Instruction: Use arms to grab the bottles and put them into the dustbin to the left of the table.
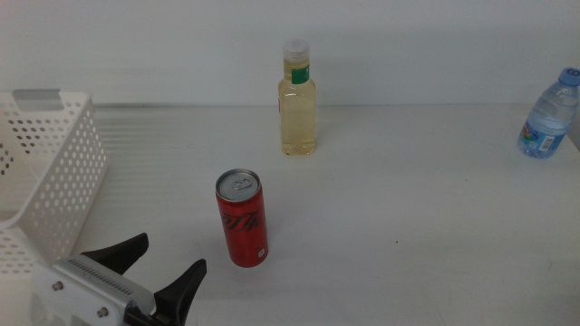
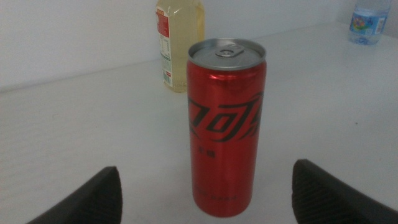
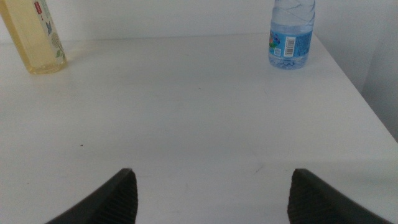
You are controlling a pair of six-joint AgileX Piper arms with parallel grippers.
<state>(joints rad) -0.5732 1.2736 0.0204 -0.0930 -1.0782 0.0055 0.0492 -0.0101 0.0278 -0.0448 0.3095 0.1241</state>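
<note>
Gaping wide near the worktop's front-left corner, the left end effector (image 1: 165, 263) faces the can (image 1: 242, 218), which stands upright just beyond its jaws, untouched. Black stylised lettering crosses the red can; I cannot read it. Left of it sits the perforated white dustbin (image 1: 45, 172). Towards the back edge stands the yellow-liquid bottle (image 1: 297, 101), white-capped, green-labelled. A blue-capped water bottle (image 1: 549, 115) occupies the back-right corner. The right end effector (image 3: 211, 186) hangs open over bare worktop (image 1: 408, 208).

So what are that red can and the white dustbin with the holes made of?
The red can looks like thin metal: glossy red sides with sharp highlights, and a bare silvery top with a pull tab. The dustbin looks like molded white plastic with a matte finish, its walls punched with even round holes under a solid rim. Neither can be confirmed by sight alone.
</note>
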